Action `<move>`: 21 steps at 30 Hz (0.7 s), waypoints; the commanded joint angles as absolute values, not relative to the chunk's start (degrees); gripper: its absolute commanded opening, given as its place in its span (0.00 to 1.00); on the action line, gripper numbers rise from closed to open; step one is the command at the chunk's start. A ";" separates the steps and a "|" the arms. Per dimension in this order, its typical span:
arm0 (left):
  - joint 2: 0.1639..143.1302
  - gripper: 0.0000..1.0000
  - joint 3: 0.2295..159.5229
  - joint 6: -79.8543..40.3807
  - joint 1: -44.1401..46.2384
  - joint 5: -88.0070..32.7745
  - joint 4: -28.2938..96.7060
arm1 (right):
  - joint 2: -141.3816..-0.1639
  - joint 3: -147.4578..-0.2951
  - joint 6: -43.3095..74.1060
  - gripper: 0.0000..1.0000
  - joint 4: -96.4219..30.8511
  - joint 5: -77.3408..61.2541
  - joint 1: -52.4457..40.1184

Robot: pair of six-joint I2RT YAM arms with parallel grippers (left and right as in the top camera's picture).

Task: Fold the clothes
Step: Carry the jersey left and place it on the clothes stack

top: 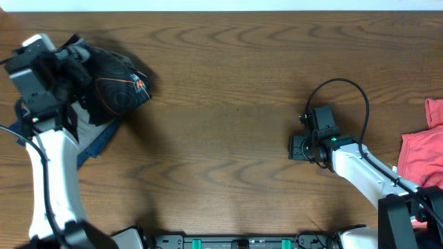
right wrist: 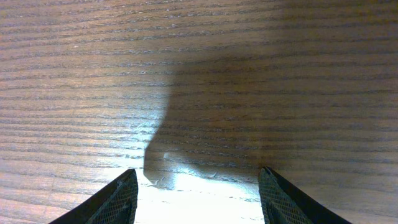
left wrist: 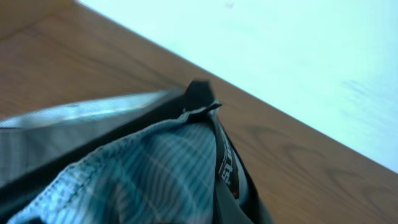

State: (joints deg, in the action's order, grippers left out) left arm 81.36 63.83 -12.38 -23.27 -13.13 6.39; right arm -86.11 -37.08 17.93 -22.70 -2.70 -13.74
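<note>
Black jersey (left wrist: pixel 155 168) bunched in left fingers (top: pixel 77 54); right fingers (right wrist: pixel 118 199) spread apart.

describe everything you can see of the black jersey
The black jersey is held up bunched in the left gripper, unfolded, near the table's top-left corner in the overhead view. It looks thin and synthetic, with fine orange contour lines and an orange-white logo. The left wrist view shows pale striped mesh inside, a dark hem and a small label. Its lower edge overlaps grey and navy clothes. The left gripper sits against its left side; it grips the cloth above the table.
</note>
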 commanded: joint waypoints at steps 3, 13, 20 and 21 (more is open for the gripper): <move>87.50 0.06 65.39 -12.56 -28.45 -11.92 1.32 | -87.00 -35.94 17.96 0.61 -24.32 -1.74 -13.04; 92.05 0.98 65.39 -14.50 -34.15 -16.84 -6.37 | -87.00 -35.94 18.39 0.61 -25.02 -1.93 -13.04; 88.05 0.98 65.41 -22.68 -34.22 -24.18 -14.70 | -87.00 -35.94 18.39 0.61 -25.56 -1.93 -13.04; 87.81 0.98 65.41 -23.99 -33.95 -25.54 -15.25 | -87.00 -35.94 18.39 0.61 -25.58 -1.93 -13.04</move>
State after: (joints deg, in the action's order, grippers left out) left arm 90.08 63.88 -18.92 -34.28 -20.67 -14.20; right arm -86.06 -37.30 17.93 -24.32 -2.04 -13.74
